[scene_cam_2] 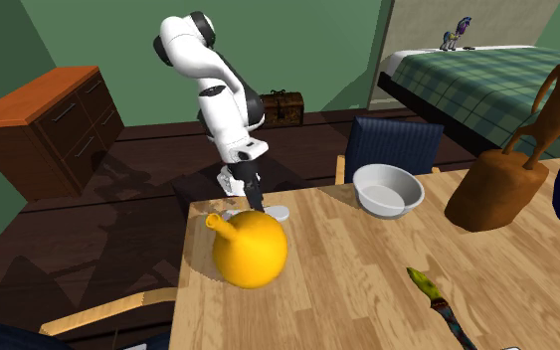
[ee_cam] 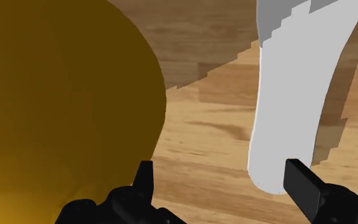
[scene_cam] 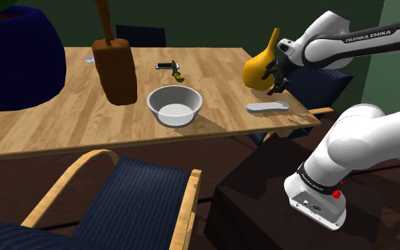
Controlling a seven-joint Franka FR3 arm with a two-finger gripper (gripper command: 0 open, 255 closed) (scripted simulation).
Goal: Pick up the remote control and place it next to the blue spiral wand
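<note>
Gripper (scene_cam: 275, 79) hovers open over the table (scene_cam: 49, 121), a yellow gourd (scene_cam: 261, 67) crowding one finger.
Its fingers stand apart, holding nothing. In the shoulder view the pale grey remote control (scene_cam: 267, 107) lies at its 6 o'clock, the grey bowl (scene_cam: 175, 105) at 8, and the blue spiral wand (scene_cam: 168, 66) well apart at 9, the brown sculpture (scene_cam: 116, 67) beyond.

A yellow gourd (scene_cam: 258, 69), grey bowl (scene_cam: 175, 106) and brown carving (scene_cam: 118, 71) stand on the table (scene_cam: 49, 121)

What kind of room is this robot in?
Probably a house, a dining spot beside a bedroom: there's a wooden table with an armchair, a bed with a checked cover, and a wooden dresser.
</note>
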